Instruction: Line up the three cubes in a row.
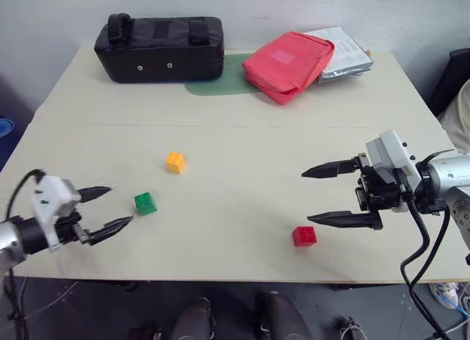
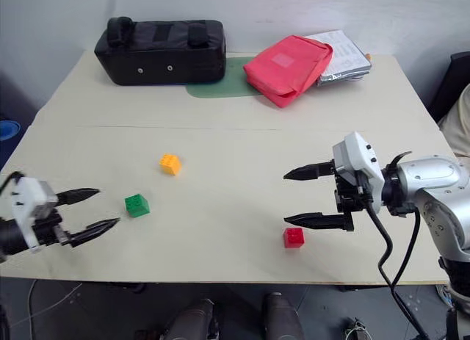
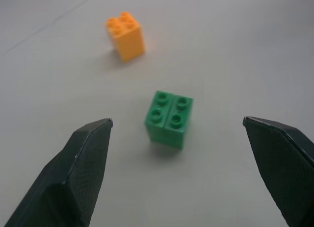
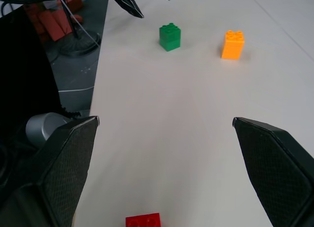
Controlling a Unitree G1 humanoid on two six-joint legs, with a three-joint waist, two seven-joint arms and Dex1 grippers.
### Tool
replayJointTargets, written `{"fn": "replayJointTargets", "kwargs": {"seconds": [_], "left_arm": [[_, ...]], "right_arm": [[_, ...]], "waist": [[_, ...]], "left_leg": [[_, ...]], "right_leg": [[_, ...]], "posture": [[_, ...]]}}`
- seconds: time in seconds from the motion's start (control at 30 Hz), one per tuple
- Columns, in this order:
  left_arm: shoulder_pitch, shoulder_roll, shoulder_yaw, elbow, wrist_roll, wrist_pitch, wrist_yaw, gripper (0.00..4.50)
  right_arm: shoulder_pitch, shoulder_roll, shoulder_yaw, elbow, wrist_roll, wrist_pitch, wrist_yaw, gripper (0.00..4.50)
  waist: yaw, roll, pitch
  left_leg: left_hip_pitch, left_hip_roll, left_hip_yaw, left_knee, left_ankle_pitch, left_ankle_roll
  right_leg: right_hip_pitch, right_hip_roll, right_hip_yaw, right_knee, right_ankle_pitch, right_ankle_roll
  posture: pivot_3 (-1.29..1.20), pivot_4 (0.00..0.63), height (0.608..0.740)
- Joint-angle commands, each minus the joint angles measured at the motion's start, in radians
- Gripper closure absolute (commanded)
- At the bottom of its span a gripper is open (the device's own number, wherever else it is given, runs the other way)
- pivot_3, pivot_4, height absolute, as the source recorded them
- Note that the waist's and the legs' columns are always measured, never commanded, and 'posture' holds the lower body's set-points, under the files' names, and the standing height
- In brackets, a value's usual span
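At the left end of the near edge of the table (image 1: pixel 220 105), the left gripper (image 1: pixel 110 208) hangs with its two black fingers spread apart and nothing between them, its tips pointing toward the green cube (image 1: pixel 145 203) just beside them. That cube stands studs up on the bare top, near the near edge and in the left half, and touches neither finger; in the left wrist view it sits ahead of the gap between the open fingers. Farther in from the near edge, and a little to the right of the green one, the orange-yellow cube (image 1: pixel 175 161) stands alone, apart from it.

Along the far edge a black bag (image 1: pixel 160 48) lies toward the left corner. A green mat (image 1: pixel 213 83) shows partly under it, and to the right of that lies a red pouch (image 1: pixel 288 64), resting on what looks like a silver packet with papers (image 1: pixel 345 53), though its make-up is hard to tell.

Back at the near edge, right of the middle, the red cube (image 1: pixel 305 236) stands close to the brink, well apart from the other two cubes. The right gripper (image 1: pixel 330 196) hovers just above and beside it, fingers wide and released, pointing leftward across the top, one finger above the other, gripping nothing.
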Motion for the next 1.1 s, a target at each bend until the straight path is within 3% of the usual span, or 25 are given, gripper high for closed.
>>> {"fn": "replayJointTargets", "kwargs": {"seconds": [0.03,0.33,0.67,0.77,1.03,1.1], "left_arm": [[-0.116,0.066,-0.104,0.082,0.046,-0.061,-0.077,0.0],[-0.331,0.091,-0.323,0.374,0.177,-0.233,-0.201,0.0],[-0.482,0.013,-0.415,0.559,0.218,-0.289,-0.231,0.0],[-0.489,0.009,-0.432,0.591,0.233,-0.31,-0.249,0.59],[-0.486,0.022,-0.433,0.562,0.223,-0.319,-0.299,2.99],[-0.489,0.021,-0.439,0.475,0.201,-0.3,-0.324,2.98]], "right_arm": [[-0.018,-0.019,-0.048,-0.08,0.071,0.018,-0.006,0.03],[-0.012,-0.011,-0.048,-0.13,0.087,0.019,-0.066,0.03],[-0.004,-0.005,-0.015,-0.117,0.039,-0.023,-0.084,0.03],[-0.007,-0.006,-0.007,-0.116,0.032,-0.03,-0.085,0.0],[-0.011,-0.01,-0.001,-0.102,0.018,-0.038,-0.083,0.0],[0.001,-0.017,-0.001,-0.095,0.009,-0.042,-0.074,0.0]], "waist": [[-0.003,0.0,0.0],[-0.016,0.0,0.0],[-0.013,0.0,0.0],[-0.015,0.0,0.0],[-0.014,0.0,0.0],[-0.014,0.0,0.0]], "left_leg": [[0.0,0.0,0.0,0.0,0.0,0.0],[-0.001,0.0,0.0,0.001,-0.001,0.002],[-0.002,0.0,0.0,0.003,0.0,0.002],[-0.003,0.0,0.001,0.003,0.0,0.002],[-0.003,0.0,0.001,0.004,0.0,0.002],[-0.003,0.0,0.0,0.004,0.001,0.002]], "right_leg": [[0.0,0.0,0.0,0.0,0.0,0.0],[-0.001,0.001,0.0,0.004,0.0,0.0],[-0.001,0.001,0.0,0.006,0.001,0.001],[-0.001,0.001,0.0,0.006,0.001,0.001],[-0.001,0.001,0.0,0.006,0.001,0.001],[-0.001,0.001,0.0,0.006,0.001,0.001]], "posture": [[0.0,0.15,0.74],[0.0,0.15,0.74],[0.0,0.15,0.74],[0.0,0.15,0.74],[0.0,0.15,0.74],[0.0,0.15,0.74]]}}
